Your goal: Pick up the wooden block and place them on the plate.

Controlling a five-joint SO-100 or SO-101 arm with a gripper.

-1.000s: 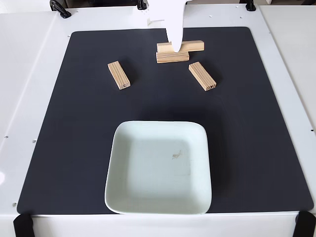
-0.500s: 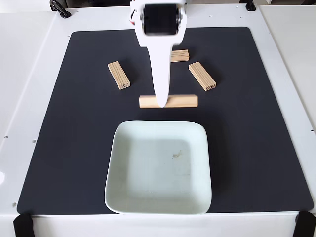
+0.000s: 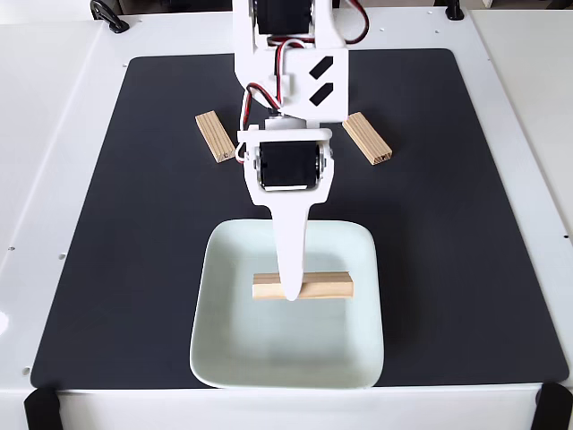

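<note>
**Block held over the plate**

In the fixed view, the white gripper (image 3: 289, 294) is closed on a wooden block (image 3: 324, 286). The block lies flat and sideways over the middle of the pale plate (image 3: 224, 358). Whether it touches the plate is hard to tell. Two more wooden blocks (image 3: 215, 136) (image 3: 367, 138) lie on the black mat (image 3: 466, 224), behind the plate, one on each side of the arm.

Lab-style bench: white table (image 3: 54, 179), black mat (image 3: 134, 269), clamps (image 3: 107, 16).

The arm (image 3: 286, 81) (cut off at the top edge) hides one wooden block's (image 3: 304, 286) middle.
</note>
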